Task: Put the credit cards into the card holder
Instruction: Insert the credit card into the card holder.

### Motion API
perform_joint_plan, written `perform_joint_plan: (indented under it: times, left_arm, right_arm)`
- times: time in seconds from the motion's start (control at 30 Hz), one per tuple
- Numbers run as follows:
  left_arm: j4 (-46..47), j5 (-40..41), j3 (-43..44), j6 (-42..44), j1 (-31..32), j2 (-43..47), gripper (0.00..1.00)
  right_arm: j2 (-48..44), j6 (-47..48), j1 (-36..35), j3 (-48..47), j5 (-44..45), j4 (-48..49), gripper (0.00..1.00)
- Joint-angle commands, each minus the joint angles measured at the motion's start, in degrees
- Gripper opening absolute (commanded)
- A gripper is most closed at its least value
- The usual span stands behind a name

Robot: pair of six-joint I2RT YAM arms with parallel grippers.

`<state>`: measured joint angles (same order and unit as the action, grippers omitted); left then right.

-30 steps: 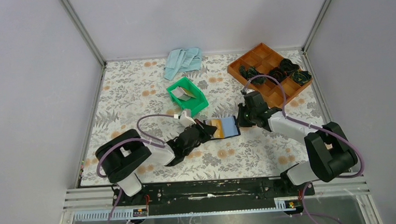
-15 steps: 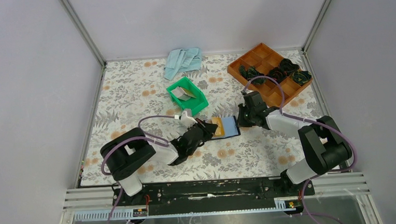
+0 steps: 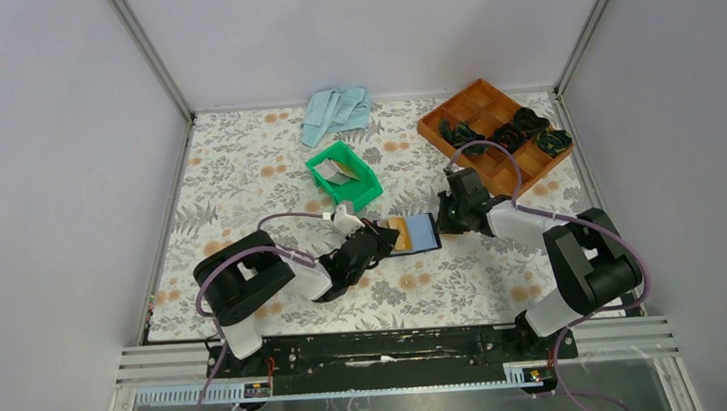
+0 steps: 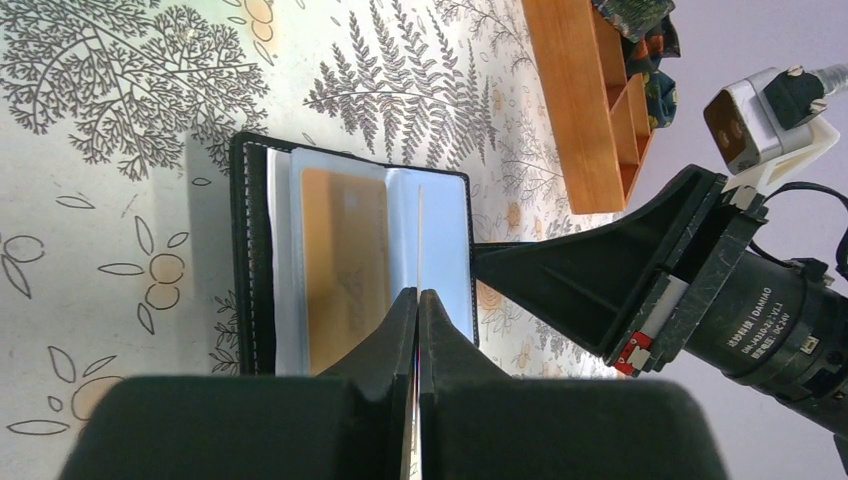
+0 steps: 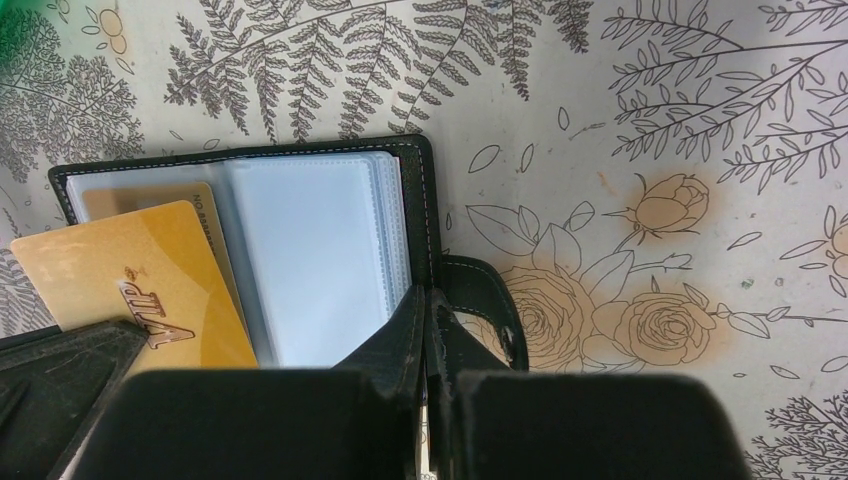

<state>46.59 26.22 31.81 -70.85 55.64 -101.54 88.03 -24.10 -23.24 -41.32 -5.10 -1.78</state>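
Now, the small black folding card holder (image 3: pixel 417 233) lay open near the middle of the flowered table (image 3: pixel 243 165). Its long axis ran from your left gripper (image 4: pixel 417 300) across to your right gripper (image 5: pixel 427 300), one at each end.

Your left jaws were clamped on a thin gold plastic card (image 5: pixel 130 280) marked VIP. It pointed straight out from the fingertips over the holder's left page of clear sleeves (image 5: pixel 310 260), tilted, and looked not yet in a pocket. A second tan card (image 4: pixel 345 265) sat behind the plastic there.

Your right jaws were together at the closure tab (image 5: pixel 490 300), on the holder's end toward the table's right edge. I could not tell whether they pinched it or only pinned it.

By my judgement the left arm was the one to move, and the push would run along the card's length toward the right gripper. A few greyish cards (image 3: pixel 337 173) lay in the green plastic bin (image 3: pixel 366 188), toward the far edge.
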Motion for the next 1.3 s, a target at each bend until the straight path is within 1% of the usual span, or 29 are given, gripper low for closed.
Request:
perform_joint_plan:
  times: [0.0, 0.83, 1.27]
  left_arm:
    - [-0.32, 2.78, 0.82, 0.21, 0.32, -0.89, 0.00]
    - [-1.94, 2.72, 3.76, 0.54, 0.39, -4.45, 0.00]
    - [-3.31, 3.35, 3.53, -0.42, 0.39, -4.91, 0.00]
  right_arm:
    - [0.47, -0.16, 0.40, -1.31, 0.52, 1.98, 0.00]
    - [0.57, 0.23, 0.41, -1.39, 0.87, 1.83, 0.00]
    - [1.60, 0.28, 0.40, -1.40, 0.88, 1.79, 0.00]
